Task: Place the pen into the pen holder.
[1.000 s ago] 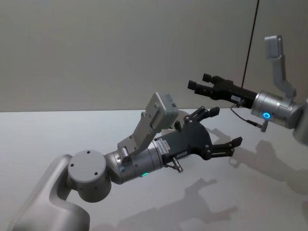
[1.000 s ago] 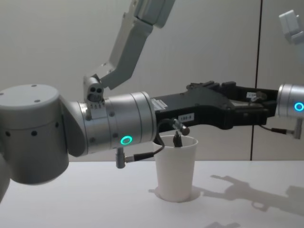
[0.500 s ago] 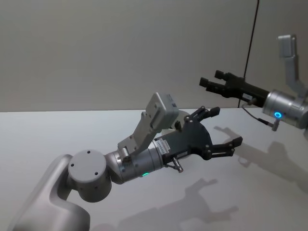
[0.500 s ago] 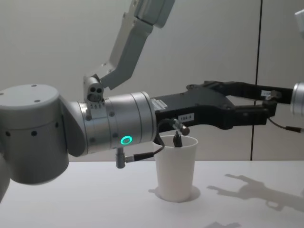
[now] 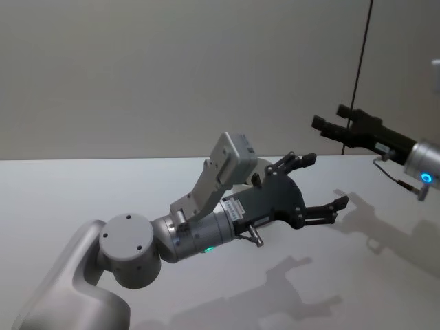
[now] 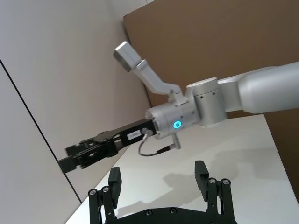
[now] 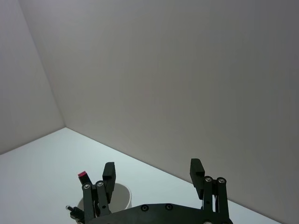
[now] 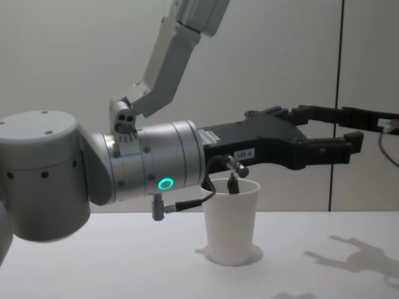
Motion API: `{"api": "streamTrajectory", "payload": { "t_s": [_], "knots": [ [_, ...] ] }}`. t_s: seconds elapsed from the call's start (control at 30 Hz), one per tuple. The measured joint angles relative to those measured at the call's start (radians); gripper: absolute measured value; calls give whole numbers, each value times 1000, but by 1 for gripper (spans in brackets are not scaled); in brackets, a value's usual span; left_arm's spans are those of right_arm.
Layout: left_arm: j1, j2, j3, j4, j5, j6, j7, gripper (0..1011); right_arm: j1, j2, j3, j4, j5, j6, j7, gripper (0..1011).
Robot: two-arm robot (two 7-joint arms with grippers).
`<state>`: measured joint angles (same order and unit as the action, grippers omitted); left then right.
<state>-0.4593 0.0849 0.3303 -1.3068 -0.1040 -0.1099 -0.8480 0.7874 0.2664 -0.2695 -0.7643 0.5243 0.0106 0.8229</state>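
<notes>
Pen [image 7: 81, 174] already sits in the paper cup [image 8: 231, 219], just below your left gripper's body, both sets of fingers released. Pull right gripper [image 5: 331, 122] clear without clipping the rim.

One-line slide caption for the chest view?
Left gripper, jaws open, hovers above the white paper cup on the table.
</notes>
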Motion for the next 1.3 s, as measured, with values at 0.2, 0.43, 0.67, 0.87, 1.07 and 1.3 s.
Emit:
{"api": "streamTrajectory", "payload": {
  "t_s": [0.2,0.43,0.67,0.87,1.07,1.3],
  "knots": [
    [0,0,0,0,0,0,0,1003,-113,50,22,-181,11,44,-83,1002],
    [0,0,0,0,0,0,0,1003,-222,99,43,-336,22,70,-167,1002],
    [0,0,0,0,0,0,0,1003,-319,142,63,-458,37,81,-244,1002],
    [0,0,0,0,0,0,0,1003,-385,171,77,-531,50,85,-298,1002],
    [0,0,0,0,0,0,0,1003,-452,199,90,-601,65,87,-352,1002],
    [0,0,0,0,0,0,0,1003,-511,223,102,-661,82,87,-403,1002]
  ]
}}
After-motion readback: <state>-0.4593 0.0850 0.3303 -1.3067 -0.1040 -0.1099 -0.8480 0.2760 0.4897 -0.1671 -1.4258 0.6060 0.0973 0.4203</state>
